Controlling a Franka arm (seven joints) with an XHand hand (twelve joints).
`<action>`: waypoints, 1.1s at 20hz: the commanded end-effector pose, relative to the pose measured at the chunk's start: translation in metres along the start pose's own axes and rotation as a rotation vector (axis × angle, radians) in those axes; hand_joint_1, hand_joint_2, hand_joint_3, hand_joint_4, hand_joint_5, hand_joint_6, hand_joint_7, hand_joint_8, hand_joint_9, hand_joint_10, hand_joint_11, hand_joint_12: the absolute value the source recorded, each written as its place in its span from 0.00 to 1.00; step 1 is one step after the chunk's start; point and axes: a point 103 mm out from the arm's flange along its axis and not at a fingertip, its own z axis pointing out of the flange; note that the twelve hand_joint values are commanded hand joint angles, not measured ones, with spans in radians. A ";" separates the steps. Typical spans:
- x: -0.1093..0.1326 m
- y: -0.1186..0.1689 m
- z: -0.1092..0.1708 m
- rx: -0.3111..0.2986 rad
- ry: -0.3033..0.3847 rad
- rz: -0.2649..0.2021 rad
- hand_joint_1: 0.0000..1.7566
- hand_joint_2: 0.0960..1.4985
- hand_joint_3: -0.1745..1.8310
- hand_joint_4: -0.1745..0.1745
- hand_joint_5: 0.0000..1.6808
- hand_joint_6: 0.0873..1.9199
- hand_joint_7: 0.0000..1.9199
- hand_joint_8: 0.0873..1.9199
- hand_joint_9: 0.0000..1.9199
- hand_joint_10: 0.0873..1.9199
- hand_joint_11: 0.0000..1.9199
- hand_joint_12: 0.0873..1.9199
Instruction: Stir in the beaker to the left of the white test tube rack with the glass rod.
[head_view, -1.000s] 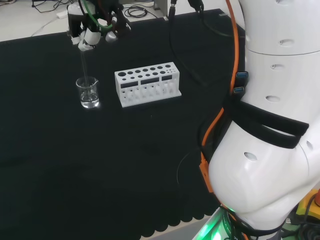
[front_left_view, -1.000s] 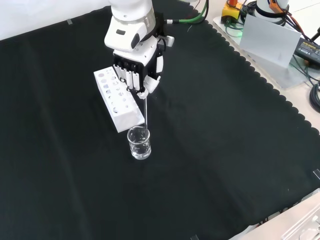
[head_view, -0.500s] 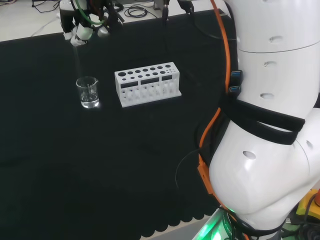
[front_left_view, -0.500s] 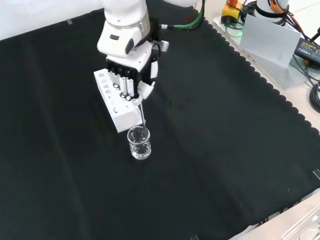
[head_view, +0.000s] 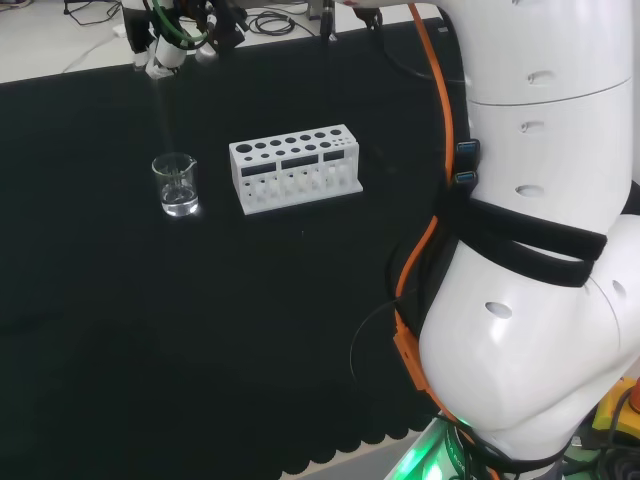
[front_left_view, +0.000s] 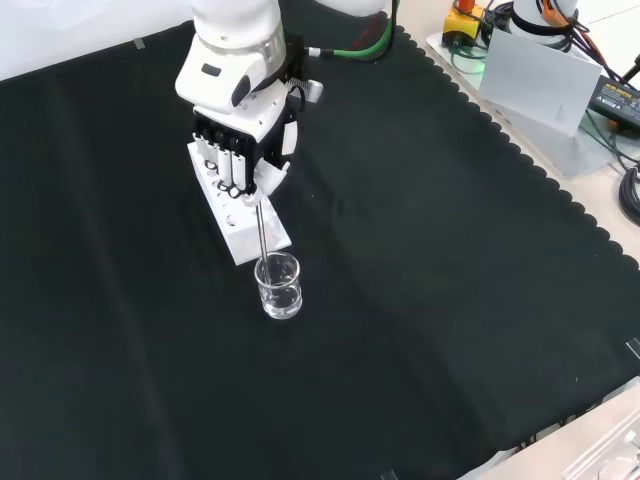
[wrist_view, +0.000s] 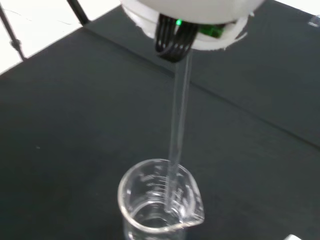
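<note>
Hanging from curled fingers (front_left_view: 236, 172), the glass rod (front_left_view: 261, 226) points almost straight down, a pose that suits stirring because the long thin shaft can drop into a narrow mouth without knocking the wall. The hand (front_left_view: 243, 140) pinches the rod at its upper end, which leaves nearly the whole length free below to reach the liquid. In the front view the rod's lower tip sits inside the beaker, well below the rim, and the wrist view shows the shaft passing the rim; whether the tip touches the liquid I cannot tell. The beaker stands upright on the black surface (front_left_view: 450, 300), with a little clear liquid at its bottom and its pouring lip turned to one side. It stands just beside the short end of the white test tube rack (head_view: 294, 167), to that rack's left in the head view, apart from it, so a circling rod has room and the rack's holes stay out of the way. In the head view the hand (head_view: 165, 58) is high above the beaker (head_view: 176, 185), near the far edge of the cloth. My judgement is that the rod is already down inside the beaker, low enough for stirring; drifting sideways could tip so light a vessel.
</note>
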 end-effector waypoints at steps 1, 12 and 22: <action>-0.005 -0.014 0.003 0.024 0.003 0.086 0.75 0.47 0.36 0.00 0.75 0.15 0.62 0.53 0.82 0.47 0.82 0.45; -0.026 -0.042 0.001 -0.024 0.133 -0.031 0.75 0.45 0.38 0.00 0.75 0.15 0.62 0.54 0.82 0.47 0.82 0.45; -0.008 -0.055 -0.027 -0.077 0.151 -0.025 0.75 0.45 0.38 0.00 0.75 0.15 0.62 0.54 0.82 0.47 0.82 0.45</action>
